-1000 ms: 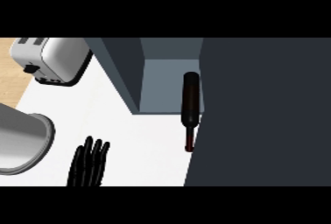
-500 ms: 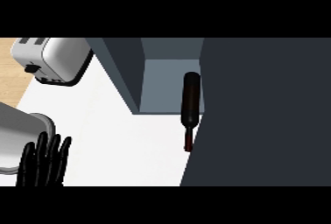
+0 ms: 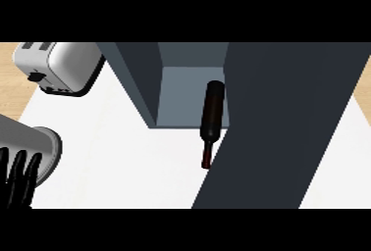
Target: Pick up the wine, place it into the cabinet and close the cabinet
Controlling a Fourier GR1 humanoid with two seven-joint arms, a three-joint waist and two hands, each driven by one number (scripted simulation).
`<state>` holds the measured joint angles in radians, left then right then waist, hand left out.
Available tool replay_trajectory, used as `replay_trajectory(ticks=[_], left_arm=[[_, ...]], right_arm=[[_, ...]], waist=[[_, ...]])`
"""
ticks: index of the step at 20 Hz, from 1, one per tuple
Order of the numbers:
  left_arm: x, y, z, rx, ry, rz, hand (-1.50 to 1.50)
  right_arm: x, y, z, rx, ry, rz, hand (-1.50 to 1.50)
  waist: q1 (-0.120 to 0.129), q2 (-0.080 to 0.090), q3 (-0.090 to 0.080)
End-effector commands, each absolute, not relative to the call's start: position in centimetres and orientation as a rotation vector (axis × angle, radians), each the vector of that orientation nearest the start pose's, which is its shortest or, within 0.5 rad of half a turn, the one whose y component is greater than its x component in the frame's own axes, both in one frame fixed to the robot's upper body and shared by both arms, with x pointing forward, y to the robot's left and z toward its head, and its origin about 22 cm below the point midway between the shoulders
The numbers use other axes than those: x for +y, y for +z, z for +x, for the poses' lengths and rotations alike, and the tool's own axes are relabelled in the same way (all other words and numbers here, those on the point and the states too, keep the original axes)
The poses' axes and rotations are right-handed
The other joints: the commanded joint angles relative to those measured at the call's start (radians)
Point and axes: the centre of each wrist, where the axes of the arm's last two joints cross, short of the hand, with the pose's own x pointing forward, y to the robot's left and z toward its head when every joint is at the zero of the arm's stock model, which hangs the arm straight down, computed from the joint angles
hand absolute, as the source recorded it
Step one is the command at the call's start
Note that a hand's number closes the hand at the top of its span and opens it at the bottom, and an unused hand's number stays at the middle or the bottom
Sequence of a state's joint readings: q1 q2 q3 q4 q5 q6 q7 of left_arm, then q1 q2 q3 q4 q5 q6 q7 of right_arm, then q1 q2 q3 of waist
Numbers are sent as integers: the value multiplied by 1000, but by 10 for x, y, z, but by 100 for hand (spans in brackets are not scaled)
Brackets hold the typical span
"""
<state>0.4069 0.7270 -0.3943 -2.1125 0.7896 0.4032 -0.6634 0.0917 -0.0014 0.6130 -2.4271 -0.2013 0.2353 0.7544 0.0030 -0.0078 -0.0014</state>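
The left hand (image 3: 18, 179) is seen at the lower left edge, fingers straight and holding nothing, beside a metal pot (image 3: 33, 147). A toaster (image 3: 58, 66) is parked behind. The wine bottle (image 3: 211, 120) is laid half inside the open cabinet (image 3: 145, 83), neck sticking out by the door (image 3: 290, 127).

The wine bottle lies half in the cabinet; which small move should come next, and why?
Probably push the wine bottle fully inside. Its base lies in the cabinet, but its neck reaches out over the white counter, so the dark door beside it would likely hit it. The left hand, open at the lower left edge, is far from it; the right hand is not in view.
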Motion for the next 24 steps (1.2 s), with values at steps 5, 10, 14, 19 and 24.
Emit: replay_trajectory(ticks=[5, 10, 14, 19, 24], left_arm=[[293, 84, 132, -1966, 196, -142, -150], [319, 85, 131, -1953, 180, -126, -150], [319, 85, 132, -1950, 182, -160, -150], [318, 94, 145, -1948, 212, -197, -150], [314, 89, 143, -1920, 219, -229, -150]], right_arm=[[-112, 190, 79, -1594, 689, 799, 150], [-97, 191, 82, -1651, 637, 770, 150], [-78, 188, 89, -1670, 660, 708, 150], [-63, 191, 102, -1754, 629, 644, 150], [-55, 199, 111, -1744, 647, 628, 150]], waist=[[-9, -2, 0], [3, -4, -2], [12, -2, -3], [9, 4, -3], [14, 5, -2]])
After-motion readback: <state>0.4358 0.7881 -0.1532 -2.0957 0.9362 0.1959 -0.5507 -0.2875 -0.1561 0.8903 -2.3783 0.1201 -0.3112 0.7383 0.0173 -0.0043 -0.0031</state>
